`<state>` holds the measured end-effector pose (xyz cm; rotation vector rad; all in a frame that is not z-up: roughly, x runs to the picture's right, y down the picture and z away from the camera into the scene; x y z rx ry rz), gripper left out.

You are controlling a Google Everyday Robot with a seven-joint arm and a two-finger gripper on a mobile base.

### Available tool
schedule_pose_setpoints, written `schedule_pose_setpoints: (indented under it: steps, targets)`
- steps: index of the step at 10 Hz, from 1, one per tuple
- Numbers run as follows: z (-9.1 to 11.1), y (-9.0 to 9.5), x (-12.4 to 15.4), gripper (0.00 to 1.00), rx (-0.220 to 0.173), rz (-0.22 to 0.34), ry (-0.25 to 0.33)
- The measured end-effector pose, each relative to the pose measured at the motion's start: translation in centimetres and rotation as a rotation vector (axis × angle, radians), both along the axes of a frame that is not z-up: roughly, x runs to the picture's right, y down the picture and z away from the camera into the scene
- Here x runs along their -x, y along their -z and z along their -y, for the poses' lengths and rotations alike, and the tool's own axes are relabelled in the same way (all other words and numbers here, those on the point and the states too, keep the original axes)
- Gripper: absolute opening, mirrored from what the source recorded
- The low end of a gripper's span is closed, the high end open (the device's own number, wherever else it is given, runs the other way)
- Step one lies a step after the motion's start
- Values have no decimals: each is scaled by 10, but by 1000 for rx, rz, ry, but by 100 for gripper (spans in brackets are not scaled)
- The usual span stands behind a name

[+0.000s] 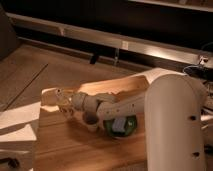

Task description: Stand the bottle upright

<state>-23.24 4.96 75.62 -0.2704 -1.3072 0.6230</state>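
Observation:
My gripper (62, 100) is at the far left part of the wooden table (65, 150), at the end of the arm that reaches in from the right. A small pale, clear shape at its tip (64, 106) looks like the bottle, mostly hidden by the gripper. I cannot tell whether it lies down or stands, or whether it is held. A round green object with a blue-white label (120, 126) lies under the forearm. A beige cup-like cylinder (91, 120) sits just left of it.
The big white arm housing (172, 125) fills the right side. Bright patches of light lie on the floor off the table's left edge. Behind the table is wooden floor (60, 70) and a dark wall with a metal rail (125, 42).

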Motion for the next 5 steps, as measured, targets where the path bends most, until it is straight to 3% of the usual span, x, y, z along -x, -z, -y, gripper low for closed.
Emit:
schedule_pose_setpoints:
  steps: [3, 5]
  targets:
    - [-10, -12, -4, 3, 56, 13, 38]
    - [-10, -14, -6, 3, 63, 12, 40]
